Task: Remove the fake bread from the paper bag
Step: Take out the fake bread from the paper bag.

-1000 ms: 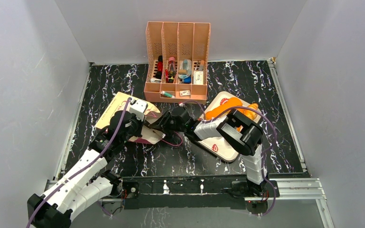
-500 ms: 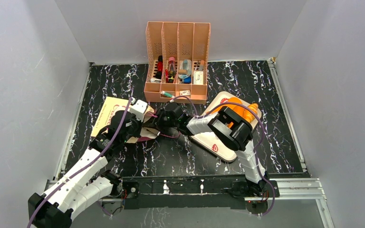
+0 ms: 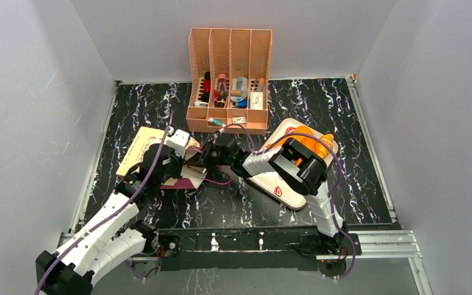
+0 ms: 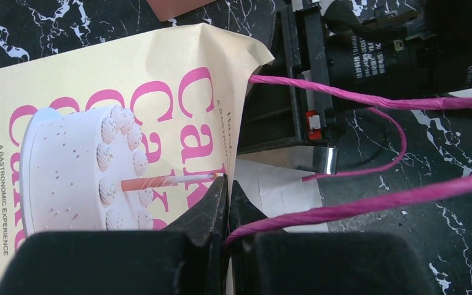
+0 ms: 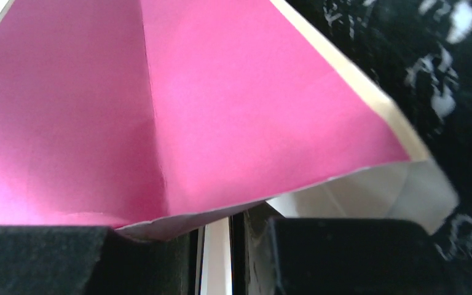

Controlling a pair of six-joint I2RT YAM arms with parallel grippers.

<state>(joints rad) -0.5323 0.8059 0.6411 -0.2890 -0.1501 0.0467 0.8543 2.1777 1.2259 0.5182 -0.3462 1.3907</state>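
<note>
The paper bag (image 3: 140,147) lay flat on the black marbled tabletop (image 3: 356,123), left of the middle and nearer the left edge than the right, with its mouth turned toward the right edge. My left gripper (image 3: 186,162) was clamped tight on the cream rim of that mouth; the left wrist view showed its fingers (image 4: 212,206) pressed together over the paper's edge, beside the printed cake on the paper bag (image 4: 98,92). The pink cord handles (image 4: 344,98) trailed loose across the table past them.

My right gripper (image 3: 204,157) sat at the same opening, facing the left one, close against it. Its camera was filled with the bag's magenta outer side, and the fingers (image 5: 43,258) stood only a narrow slit apart, but I could not tell whether they had paper between them.

The fake bread (image 3: 319,140), glossy orange loaves, rested on a white tray (image 3: 279,187) right of the middle, well apart from the bag and partly hidden behind my right arm. A peach file organiser (image 3: 229,46) stood at the middle of the far edge.
</note>
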